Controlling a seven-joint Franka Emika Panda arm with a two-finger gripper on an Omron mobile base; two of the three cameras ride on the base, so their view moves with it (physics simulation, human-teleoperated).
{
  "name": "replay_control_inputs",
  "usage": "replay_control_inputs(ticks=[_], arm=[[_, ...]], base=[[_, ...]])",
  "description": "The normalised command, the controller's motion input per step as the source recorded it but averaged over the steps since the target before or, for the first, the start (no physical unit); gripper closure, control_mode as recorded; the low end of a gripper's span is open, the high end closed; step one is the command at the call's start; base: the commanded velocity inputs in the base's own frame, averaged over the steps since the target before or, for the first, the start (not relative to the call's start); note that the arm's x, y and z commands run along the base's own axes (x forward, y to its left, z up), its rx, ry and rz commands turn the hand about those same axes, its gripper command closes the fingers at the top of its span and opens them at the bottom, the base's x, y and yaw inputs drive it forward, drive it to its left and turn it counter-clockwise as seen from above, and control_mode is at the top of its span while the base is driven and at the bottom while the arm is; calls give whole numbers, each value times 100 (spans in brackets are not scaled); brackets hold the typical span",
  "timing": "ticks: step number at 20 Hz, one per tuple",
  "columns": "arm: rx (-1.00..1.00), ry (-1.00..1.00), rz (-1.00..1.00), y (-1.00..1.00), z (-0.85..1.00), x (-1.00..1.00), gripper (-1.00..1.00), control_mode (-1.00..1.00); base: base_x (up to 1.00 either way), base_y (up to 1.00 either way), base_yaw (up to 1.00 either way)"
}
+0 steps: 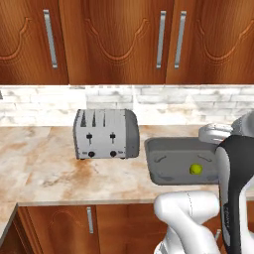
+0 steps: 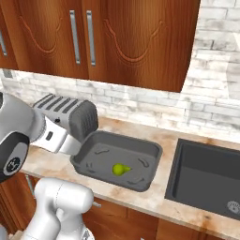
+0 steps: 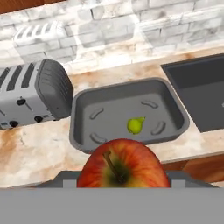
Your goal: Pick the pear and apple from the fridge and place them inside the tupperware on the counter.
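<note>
A round red apple sits right at the bottom of the hand view, with my gripper shut on it; the fingers show on either side of the fruit. The held apple hangs above the counter's front edge, short of the dark grey tupperware. A small yellow-green pear lies inside the tupperware on its floor. The tupperware rests on the beige marbled counter. The fridge is out of view.
A silver four-slot toaster stands just left of the tupperware. A black sink is set into the counter to its right. Brown wall cabinets hang above the white brick backsplash.
</note>
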Motion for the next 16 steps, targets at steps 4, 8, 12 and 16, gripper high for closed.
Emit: replay_control_inputs(ticks=[4, 8, 12, 16], arm=[[-2, 6, 2, 0, -54, 32, 100, -100], [0, 14, 31, -10, -54, 19, 100, -100], [0, 17, 45, -25, -60, 27, 100, -100], [0, 42, 38, -10, -40, 50, 100, -100]], base=[[0, 0, 0], [0, 0, 0], [0, 0, 0], [0, 0, 0]])
